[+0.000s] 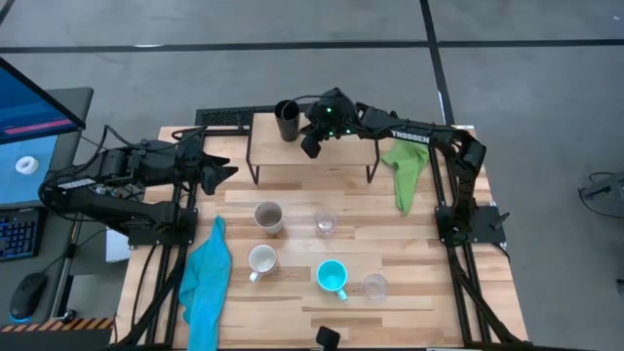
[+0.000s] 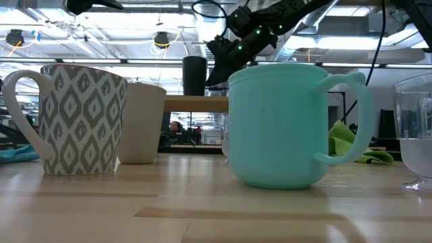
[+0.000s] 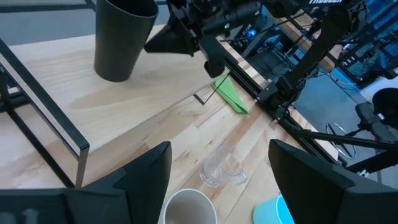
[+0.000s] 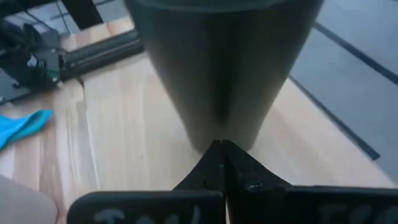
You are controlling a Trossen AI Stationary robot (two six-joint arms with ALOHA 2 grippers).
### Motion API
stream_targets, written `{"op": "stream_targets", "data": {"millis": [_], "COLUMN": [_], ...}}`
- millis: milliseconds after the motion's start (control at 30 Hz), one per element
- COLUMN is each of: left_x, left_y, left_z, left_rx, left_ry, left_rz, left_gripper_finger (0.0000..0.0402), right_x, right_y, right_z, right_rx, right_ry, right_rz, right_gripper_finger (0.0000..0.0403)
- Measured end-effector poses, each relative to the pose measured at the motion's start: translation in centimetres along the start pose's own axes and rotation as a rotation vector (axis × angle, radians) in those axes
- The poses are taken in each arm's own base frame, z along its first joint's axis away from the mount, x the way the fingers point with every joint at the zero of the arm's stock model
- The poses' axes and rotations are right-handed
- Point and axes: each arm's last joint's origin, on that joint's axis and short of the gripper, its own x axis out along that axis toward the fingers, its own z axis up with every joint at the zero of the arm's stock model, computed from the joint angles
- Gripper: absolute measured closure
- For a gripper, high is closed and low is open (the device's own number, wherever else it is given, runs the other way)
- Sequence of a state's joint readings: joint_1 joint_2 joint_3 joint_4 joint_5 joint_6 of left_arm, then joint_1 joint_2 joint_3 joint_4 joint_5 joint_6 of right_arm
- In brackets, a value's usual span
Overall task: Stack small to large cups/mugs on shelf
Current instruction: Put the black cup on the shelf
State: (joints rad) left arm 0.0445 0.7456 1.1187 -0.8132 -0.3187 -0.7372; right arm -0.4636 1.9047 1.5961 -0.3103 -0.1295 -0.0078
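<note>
One black tumbler (image 1: 288,121) stands upright on the shelf (image 1: 336,151), near its left back corner; five other cups wait on the table (image 1: 419,283).
The right gripper (image 1: 310,144) hangs just beside the tumbler over the shelf, its fingers pressed together and holding nothing. In front of the shelf stand the beige cup (image 1: 269,216) and a clear glass (image 1: 325,224); nearer the front edge are the white mug (image 1: 260,260), the cyan mug (image 1: 332,277) and a second glass (image 1: 374,287). The left gripper (image 1: 222,172) waits spread wide at the table's left side, beside the shelf. A blue cloth (image 1: 207,278) lies on the left, a green cloth (image 1: 407,171) on the right.
</note>
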Motion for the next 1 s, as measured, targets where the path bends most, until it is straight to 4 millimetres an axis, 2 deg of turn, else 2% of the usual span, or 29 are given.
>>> {"op": "stream_targets", "data": {"millis": [300, 633, 733, 1000], "left_x": [0.0, 0.0, 0.0, 0.0], "left_y": [0.0, 0.0, 0.0, 0.0], "left_z": [0.0, 0.0, 0.0, 0.0], "left_rx": [0.0, 0.0, -0.005, -0.007], "left_ry": [-0.001, -0.003, -0.003, -0.004], "left_rz": [0.001, 0.003, 0.003, 0.003], "left_gripper_finger": [0.0141, 0.0141, 0.0141, 0.0141], "right_x": [-0.1, -0.2, -0.2, -2.5], "right_y": [-0.2, -0.1, -0.1, -0.7], "right_z": [1.1, 1.5, 0.9, -0.8], "right_rx": [-0.007, 0.001, 0.027, -0.055], "right_ry": [-0.116, -0.157, -0.089, 0.194], "right_rz": [-0.003, 0.002, 0.001, -0.096], "right_gripper_finger": [0.0391, 0.039, 0.0391, 0.039]}}
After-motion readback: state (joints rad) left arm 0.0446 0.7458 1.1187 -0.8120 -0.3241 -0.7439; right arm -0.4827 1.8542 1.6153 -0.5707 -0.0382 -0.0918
